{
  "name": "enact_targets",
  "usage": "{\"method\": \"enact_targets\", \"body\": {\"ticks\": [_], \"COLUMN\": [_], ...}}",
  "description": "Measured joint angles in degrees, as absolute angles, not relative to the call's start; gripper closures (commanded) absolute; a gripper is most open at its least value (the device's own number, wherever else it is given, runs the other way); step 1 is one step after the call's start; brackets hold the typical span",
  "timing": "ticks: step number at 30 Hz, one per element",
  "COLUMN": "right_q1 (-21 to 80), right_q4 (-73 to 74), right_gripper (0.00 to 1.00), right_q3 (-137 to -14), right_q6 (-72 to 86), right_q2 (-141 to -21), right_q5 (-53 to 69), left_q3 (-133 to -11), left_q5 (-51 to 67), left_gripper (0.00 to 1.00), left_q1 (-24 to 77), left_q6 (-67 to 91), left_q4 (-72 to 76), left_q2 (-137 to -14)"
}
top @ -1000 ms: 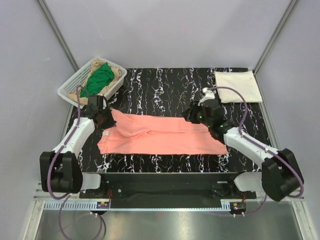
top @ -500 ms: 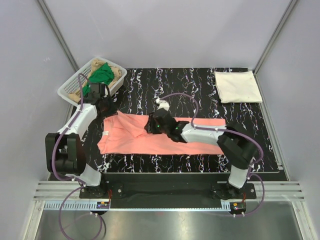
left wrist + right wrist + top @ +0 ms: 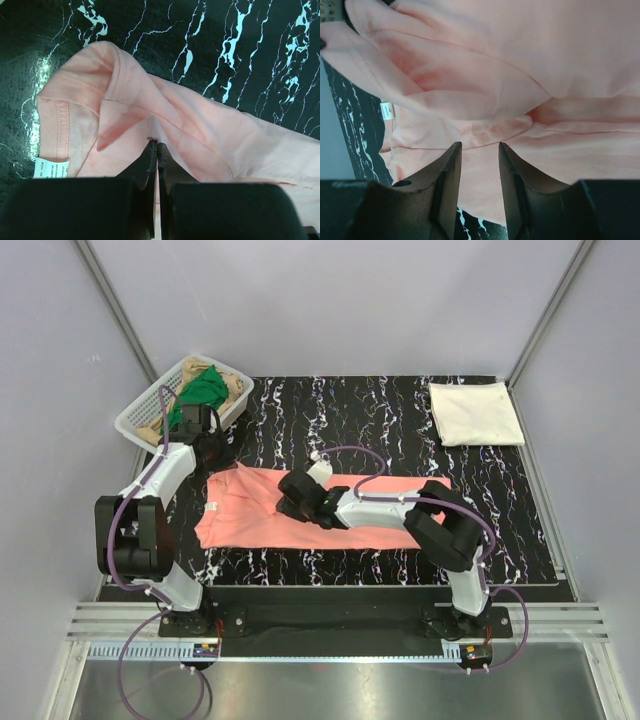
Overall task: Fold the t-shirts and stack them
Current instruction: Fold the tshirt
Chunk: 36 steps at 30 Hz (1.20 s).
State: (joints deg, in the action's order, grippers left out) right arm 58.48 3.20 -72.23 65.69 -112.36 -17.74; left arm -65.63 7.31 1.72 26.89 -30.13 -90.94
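While left gripper clamped on salmon-pink t-shirt, right gripper apart above it, basket nearby

Fingers of the left gripper pinch together on a raised fold of the salmon-pink t-shirt lying on the black marbled table.

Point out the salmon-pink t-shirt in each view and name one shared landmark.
Top external: salmon-pink t-shirt spread across the lower centre.
Left wrist: centre and right.
Right wrist: fills nearly the whole picture.
Shared landmark: its white label.
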Motion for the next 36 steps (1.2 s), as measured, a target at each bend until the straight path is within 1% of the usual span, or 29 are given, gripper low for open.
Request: {"method": "enact_targets", "body": {"ticks": [6,14,22,26,28,31,32,36], "right_q1": [58.78,58.78,58.89,58.89,58.89,58.89,58.89,58.89], "right_q4": [8.08,12.19,13.98,14.68,14.96,14.96,14.92,15.09], "right_gripper": [0.58,0.58,0.58,0.66,0.71,0.88,0.99,1.0], "right_q3": [-78.54,-81.97,-84.33,-85.38,-85.84,-86.65,-86.83,-86.78], "right_q6": [70.52,76.27,78.63,79.15,79.42,79.29,79.29,78.91], "right_q2": [-116.99,-118.76,-122.34,-122.67,-122.96,-123.74,-123.94,-123.94], "right_q5": [-17.54,-17.63,-17.21,-17.26,-17.28,-17.19,-17.08,-17.12], "left_q3": [-65.63,-65.63,-65.63,-65.63,-65.63,-65.6,-65.6,-65.54], "left_q5": [8.03,9.13,9.3,9.3,9.3,9.3,9.3,9.1], "left_gripper": [1.0,1.0,1.0,1.0,1.0,1.0,1.0,1.0], "left_q1": [1.43,1.34,1.34,1.32,1.34,1.34,1.32,1.32], "left_q6": [26.87,27.0,27.0,27.03,27.03,27.05,27.05,27.03], "left_q4": [-29.89,-29.78,-29.45,-29.32,-29.21,-28.95,-28.93,-29.17], "left_q2": [-90.94,-90.94,-90.91,-90.91,-90.91,-90.91,-90.91,-90.8]}}
